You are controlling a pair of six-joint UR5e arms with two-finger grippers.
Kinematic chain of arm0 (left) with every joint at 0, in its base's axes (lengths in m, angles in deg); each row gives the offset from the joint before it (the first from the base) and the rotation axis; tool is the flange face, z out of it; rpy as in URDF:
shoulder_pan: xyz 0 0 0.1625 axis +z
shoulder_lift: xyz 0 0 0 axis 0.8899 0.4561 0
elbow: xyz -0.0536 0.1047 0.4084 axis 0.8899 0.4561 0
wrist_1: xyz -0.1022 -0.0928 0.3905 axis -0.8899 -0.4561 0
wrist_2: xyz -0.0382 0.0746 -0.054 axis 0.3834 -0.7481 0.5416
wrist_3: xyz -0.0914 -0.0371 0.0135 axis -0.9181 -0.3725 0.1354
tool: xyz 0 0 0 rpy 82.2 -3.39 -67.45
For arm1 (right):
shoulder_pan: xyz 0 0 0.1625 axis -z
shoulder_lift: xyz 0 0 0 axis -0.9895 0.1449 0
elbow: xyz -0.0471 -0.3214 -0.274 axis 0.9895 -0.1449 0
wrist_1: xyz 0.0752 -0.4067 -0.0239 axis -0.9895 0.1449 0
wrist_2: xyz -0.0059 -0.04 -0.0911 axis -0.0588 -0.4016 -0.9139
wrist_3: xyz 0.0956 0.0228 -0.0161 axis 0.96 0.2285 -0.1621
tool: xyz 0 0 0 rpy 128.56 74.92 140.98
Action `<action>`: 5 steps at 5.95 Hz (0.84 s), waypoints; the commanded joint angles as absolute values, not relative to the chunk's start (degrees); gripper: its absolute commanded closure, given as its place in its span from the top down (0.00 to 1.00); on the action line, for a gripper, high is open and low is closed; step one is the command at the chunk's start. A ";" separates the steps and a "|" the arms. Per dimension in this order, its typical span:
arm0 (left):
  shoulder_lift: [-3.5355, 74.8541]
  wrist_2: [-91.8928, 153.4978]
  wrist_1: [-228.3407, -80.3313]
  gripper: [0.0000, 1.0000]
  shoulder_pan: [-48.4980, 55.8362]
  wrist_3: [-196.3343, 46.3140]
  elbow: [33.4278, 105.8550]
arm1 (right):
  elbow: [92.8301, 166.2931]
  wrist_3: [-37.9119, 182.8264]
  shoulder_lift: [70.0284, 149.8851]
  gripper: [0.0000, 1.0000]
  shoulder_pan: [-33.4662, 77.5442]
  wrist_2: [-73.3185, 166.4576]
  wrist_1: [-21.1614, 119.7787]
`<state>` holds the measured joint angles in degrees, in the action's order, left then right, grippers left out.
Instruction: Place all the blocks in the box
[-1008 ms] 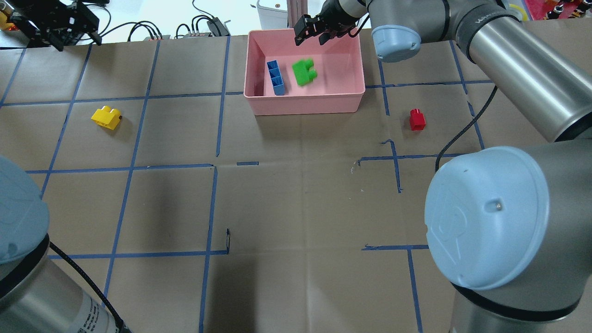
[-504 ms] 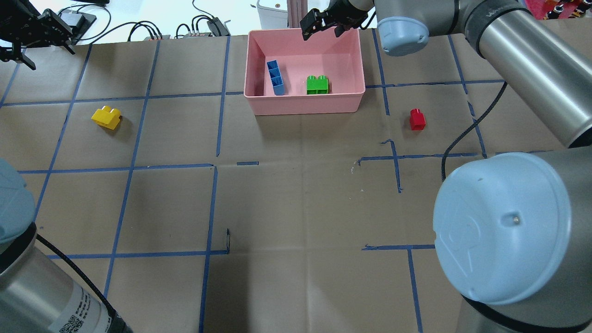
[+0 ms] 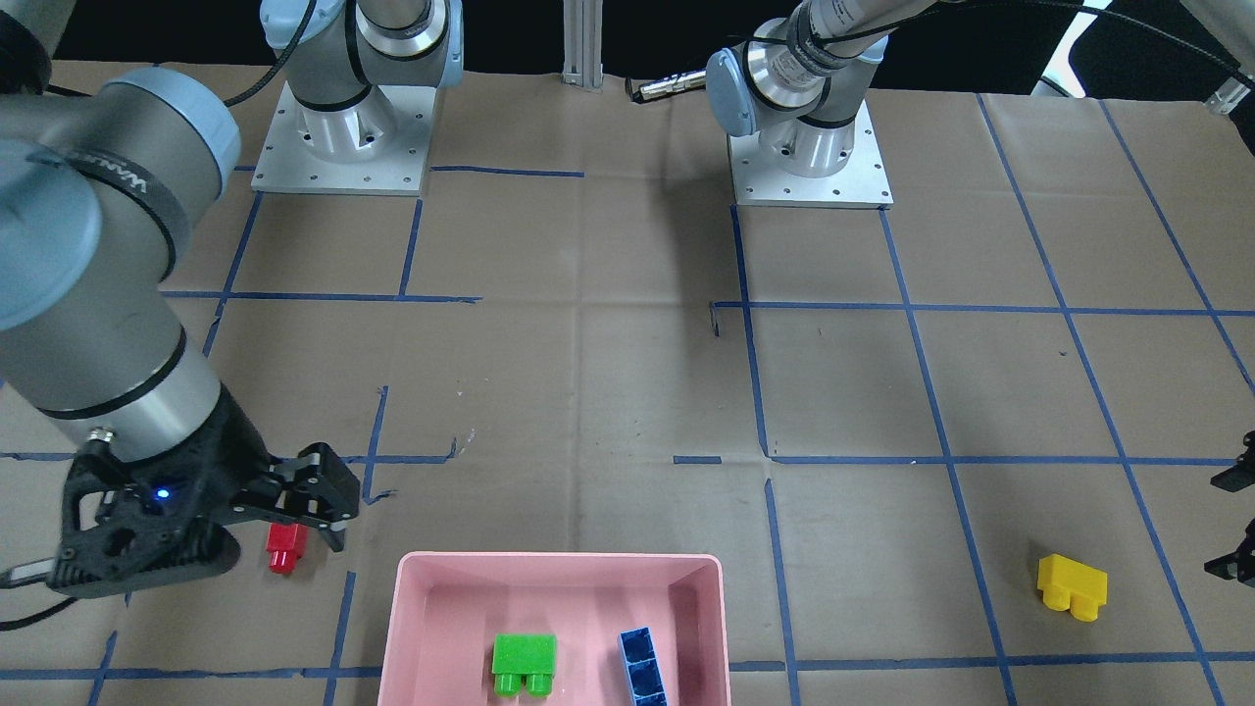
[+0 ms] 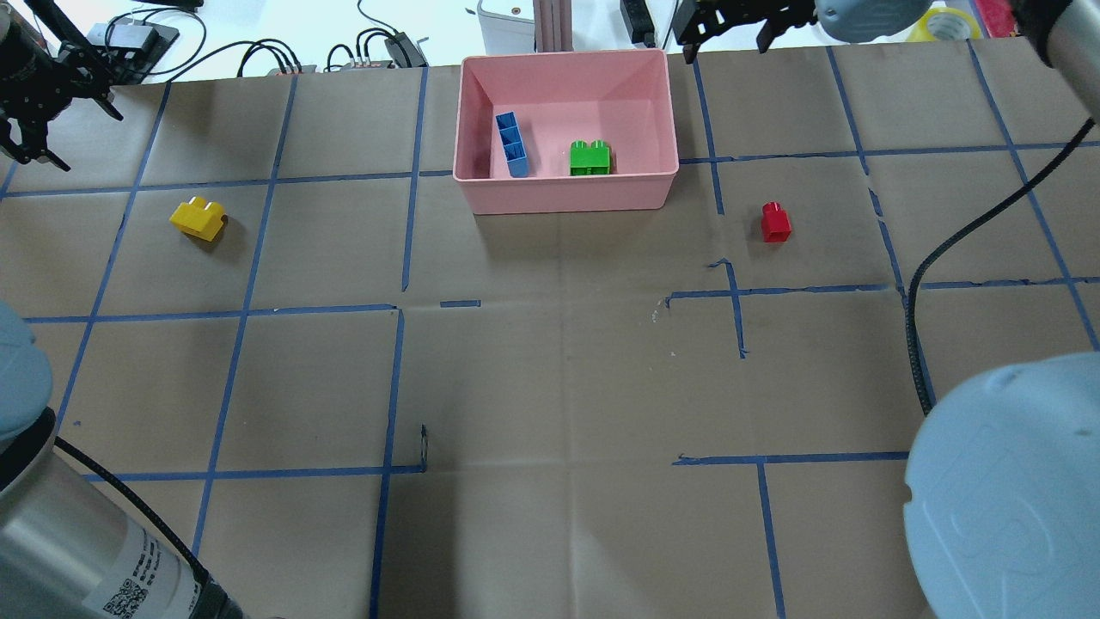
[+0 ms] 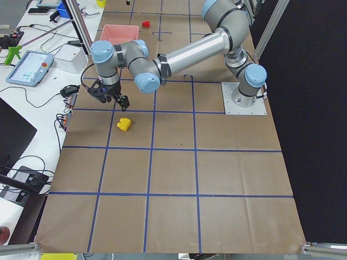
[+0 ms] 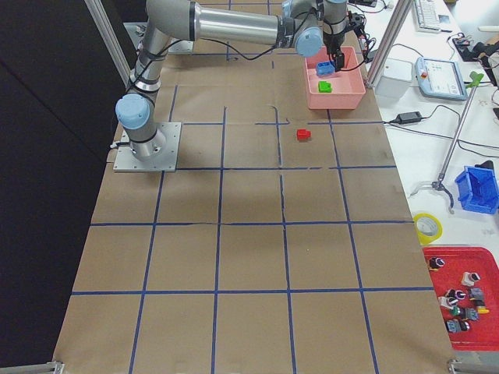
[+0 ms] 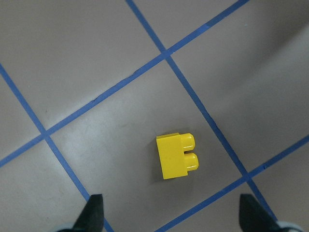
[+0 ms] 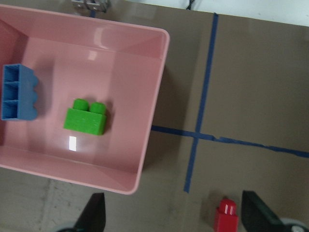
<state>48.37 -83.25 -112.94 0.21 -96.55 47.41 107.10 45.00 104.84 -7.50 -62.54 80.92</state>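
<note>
Two are lying in your shallow pink plastic box (image 4: 567, 193): green studded brick (image 4: 590, 158), blue studded brick (image 4: 513, 144); left gripper (image 7: 172, 217) and right gripper (image 8: 176, 215) are hanging, jaws spread.

Four blocks (image 4: 590, 158) (image 4: 513, 144) (image 4: 198, 218) (image 4: 775, 223), one box (image 4: 567, 194), apparently two end effectors (image 3: 326, 507) (image 5: 110, 98)

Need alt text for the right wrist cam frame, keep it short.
A pink box holds a green block and a blue block, a gap between them. A red block lies outside the box on the blue-taped brown table, between the tips of the open jaws at the bottom edge.
</note>
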 commanded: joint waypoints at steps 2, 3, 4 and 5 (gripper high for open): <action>52.18 -82.84 -99.07 0.99 0.20 -99.83 55.48 | 117.28 40.58 105.72 0.98 -3.58 -65.57 89.63; 53.93 -80.66 -97.05 0.99 -0.15 -100.61 55.49 | 123.78 40.49 105.28 0.99 -3.24 -65.57 98.94; 55.77 -80.64 -95.38 0.99 0.02 -100.80 55.66 | 128.97 40.75 104.23 0.99 -3.06 -65.66 106.52; 57.53 -80.64 -93.19 0.99 -0.15 -100.80 55.84 | 131.64 41.01 103.70 0.99 -1.92 -65.75 107.73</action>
<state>55.81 -80.79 -95.20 -0.06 -100.70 55.64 128.04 40.78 104.37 -2.80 -65.66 104.39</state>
